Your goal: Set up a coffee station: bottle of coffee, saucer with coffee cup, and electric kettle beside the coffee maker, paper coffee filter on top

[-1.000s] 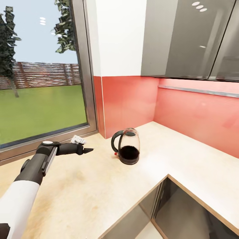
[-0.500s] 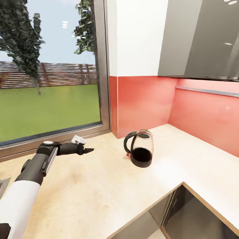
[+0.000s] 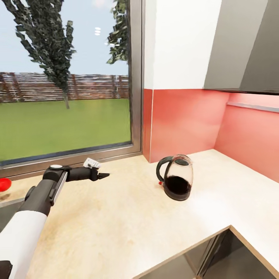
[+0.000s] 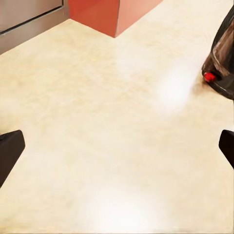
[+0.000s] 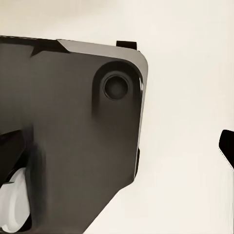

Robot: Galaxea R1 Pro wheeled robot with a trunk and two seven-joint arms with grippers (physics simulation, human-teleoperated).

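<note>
Electric kettle (image 3: 176, 178) upright on countertop (image 3: 116, 217), near the back corner where the red backsplash (image 3: 182, 120) turns, just off the back edge. Handle loop facing toward the window side, i.e. toward the left arm; red button low on that same side, also visible in left wrist view (image 4: 209, 76).

Left gripper (image 3: 104, 176) hovering over bare countertop near the window edge, pointing roughly at the kettle. Kettle lying ahead and to the right of it, well apart, nothing between. Fingers spread wide in the left wrist view, tips at opposite sides, nothing held.

Right gripper (image 5: 117, 185): fingertips parted with nothing between them in its wrist view, looking at a dark panel and pale floor. Judged parked low, away from the counter, so left arm nearer.

Likely next: further turn to the left with the arm held still, kettle drifting further right in the head view. Handle loop standing vertical, so grip probably across it from the side. Risk: nudging the glass body and sliding the kettle toward the wall.

Coffee maker not located here.
</note>
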